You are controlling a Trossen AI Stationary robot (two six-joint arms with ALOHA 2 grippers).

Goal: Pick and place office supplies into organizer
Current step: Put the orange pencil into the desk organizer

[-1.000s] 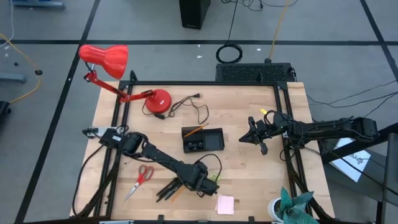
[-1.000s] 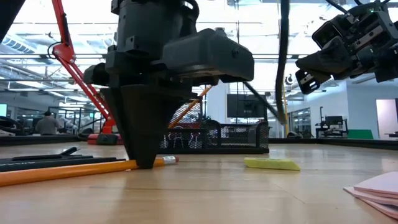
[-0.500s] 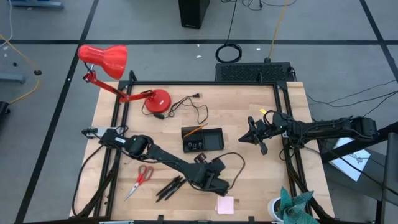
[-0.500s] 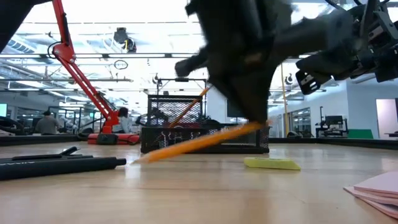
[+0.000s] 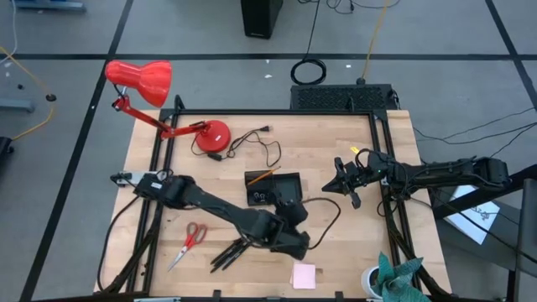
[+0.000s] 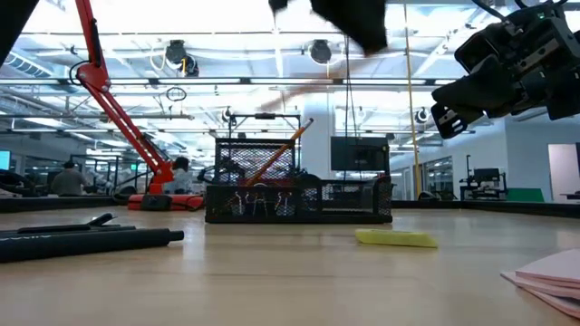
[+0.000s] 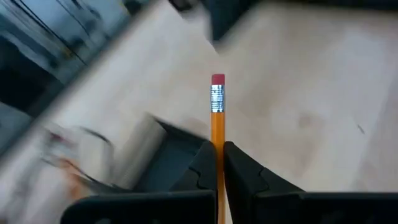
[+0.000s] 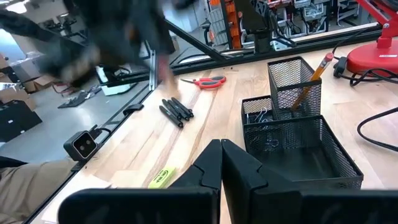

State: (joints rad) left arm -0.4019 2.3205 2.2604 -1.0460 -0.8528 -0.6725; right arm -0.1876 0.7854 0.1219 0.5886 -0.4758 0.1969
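Observation:
The black mesh organizer [image 5: 273,189] stands mid-table, with binder clips inside and one orange pencil [image 8: 311,78] leaning in its tall cup. My left gripper [image 5: 288,210] hovers just near of it, shut on another orange pencil [image 7: 217,112]; in the low view it is a blur high up [image 6: 353,18]. Dark pens [image 5: 231,252], red-handled scissors [image 5: 186,245], a pink sticky-note pad [image 5: 304,275] and a yellow item [image 6: 396,238] lie flat on the table. My right gripper [image 5: 346,186] waits in the air, shut, right of the organizer. My left gripper pinches the orange pencil's shaft [image 7: 217,152] between its two fingers [image 7: 205,171], which lie along it. The eraser end [image 7: 217,79] sticks out past the fingertips. The pencil is lifted clear of the table.
A red desk lamp [image 5: 159,84] stands at the far left corner on its base [image 5: 210,136], and its black cord [image 5: 260,143] loops behind the organizer. Black frame rails run along the table's left and right sides. Bare wood lies between the organizer and my right gripper.
My left gripper, shut on the pencil beside the pens, swung toward the table's right. The pencil tipped up with one end still on the wood. The gripper then rose and moved toward the far edge, and the pencil now hangs clear, close to the organizer.

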